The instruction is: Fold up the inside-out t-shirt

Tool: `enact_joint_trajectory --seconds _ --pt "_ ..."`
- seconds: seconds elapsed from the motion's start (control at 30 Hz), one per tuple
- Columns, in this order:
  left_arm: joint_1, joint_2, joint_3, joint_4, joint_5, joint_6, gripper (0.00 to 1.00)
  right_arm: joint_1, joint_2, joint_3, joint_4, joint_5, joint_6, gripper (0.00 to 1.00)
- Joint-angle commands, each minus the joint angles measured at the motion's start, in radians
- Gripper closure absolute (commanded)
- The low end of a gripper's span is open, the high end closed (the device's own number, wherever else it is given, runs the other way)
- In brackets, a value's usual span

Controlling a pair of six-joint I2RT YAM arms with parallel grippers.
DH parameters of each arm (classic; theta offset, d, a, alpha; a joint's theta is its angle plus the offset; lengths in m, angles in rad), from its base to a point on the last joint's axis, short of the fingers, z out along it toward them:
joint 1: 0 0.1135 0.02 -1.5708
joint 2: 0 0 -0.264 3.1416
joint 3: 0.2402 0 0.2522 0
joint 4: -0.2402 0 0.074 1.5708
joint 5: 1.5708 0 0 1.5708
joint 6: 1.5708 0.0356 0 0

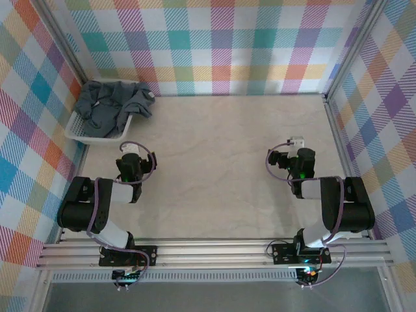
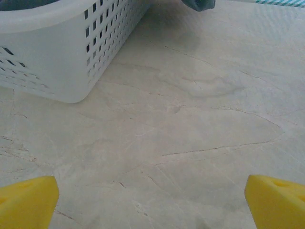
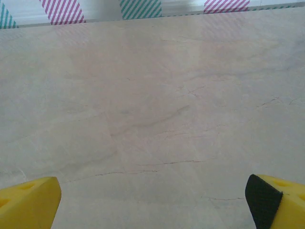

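Progress: nothing is showing as done yet. The inside-out t-shirt (image 1: 112,107) is lying in a crumpled heap with no fold made, so by my judgement lifting it out, spreading it and folding it are all waiting.
T-shirt place: it is sitting in the white mesh basket (image 1: 77,132) at the far left corner of the bench (image 1: 221,149), with one part spilling over the basket's right rim. In the left wrist view a blue-grey bit of it (image 2: 200,4) is hanging just past the basket wall (image 2: 62,57).
Left arm: it is resting folded back near its base, with the forearm pointing toward the basket. The left pincer (image 1: 132,151) is sitting low over the bench just short of the basket, not touching it. Its jaws are standing wide and gripping nothing, and its yellow fingertips (image 2: 28,200) are framing bare bench.
Right arm: it is sitting in a mirrored folded pose. The right pincer (image 1: 296,143) is pointing away from its base over bare bench, well apart from the t-shirt, with its jaws spread wide and holding nothing.
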Motion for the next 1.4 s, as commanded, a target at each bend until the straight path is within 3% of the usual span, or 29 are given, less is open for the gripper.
enact_joint_trajectory --seconds 0.0,0.53,0.67,0.73,0.83,0.9,1.03,1.13,1.37 --pt "-0.006 0.001 0.013 0.031 -0.012 0.015 0.0 -0.009 0.008 0.012 0.015 -0.018 -0.01 0.0" --pt "-0.006 0.002 0.011 0.033 -0.012 0.015 0.0 -0.01 0.006 0.009 0.018 -0.019 -0.01 0.0" --pt "-0.006 -0.001 0.008 0.04 -0.009 0.014 0.0 -0.008 -0.069 -0.006 -0.016 0.067 0.023 0.0" --pt "-0.006 -0.021 0.003 0.037 -0.003 0.019 0.0 -0.007 -0.173 0.0 -0.144 0.152 0.066 0.0" --pt "-0.02 -0.141 0.004 -0.065 -0.045 0.019 0.0 -0.007 -0.384 0.112 -0.594 0.253 0.283 0.0" --pt "-0.032 -0.289 0.064 -0.303 -0.083 -0.024 0.0 -0.007 -0.462 0.224 -0.856 0.169 0.417 0.0" --pt "-0.031 -0.454 0.257 -0.638 -0.088 -0.189 0.0 0.052 -0.439 0.369 -1.042 -0.101 0.454 0.0" --pt "-0.019 -0.349 0.478 -0.819 -0.079 -0.232 0.0 0.135 -0.363 0.465 -1.107 -0.184 0.442 0.0" --pt "0.091 0.178 1.052 -1.129 0.082 -0.314 0.0 0.241 -0.17 0.628 -1.154 -0.269 0.421 0.0"
